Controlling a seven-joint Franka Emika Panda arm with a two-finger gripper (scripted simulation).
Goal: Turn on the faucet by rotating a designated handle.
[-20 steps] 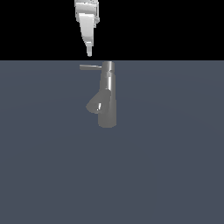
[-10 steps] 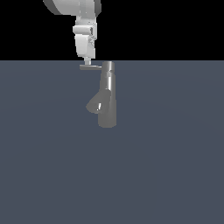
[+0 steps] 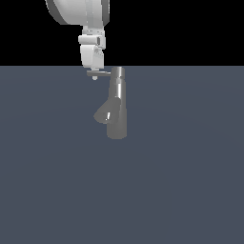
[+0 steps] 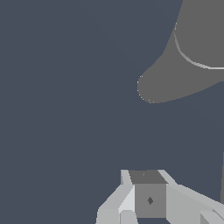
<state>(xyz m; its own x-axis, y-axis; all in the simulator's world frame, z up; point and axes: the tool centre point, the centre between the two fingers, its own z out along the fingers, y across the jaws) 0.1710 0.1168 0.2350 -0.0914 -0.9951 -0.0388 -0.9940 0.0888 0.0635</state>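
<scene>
The handle [image 3: 101, 73] juts from the faucet [image 3: 116, 107] just under the claw [image 3: 95, 76], whose spread I cannot tell.

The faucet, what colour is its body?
The faucet is grey with a metallic sheen; the exterior view shows it best.

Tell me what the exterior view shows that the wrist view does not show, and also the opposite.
Only the exterior view shows the whole upright faucet, its thin handle sticking out toward that view's left, and the arm coming down onto the handle's free end. Only the wrist view shows the spout from above, close up. Both show the end effector and the faucet's spout over the same plain dark surface. Neither shows clearly whether the fingers are open.
</scene>
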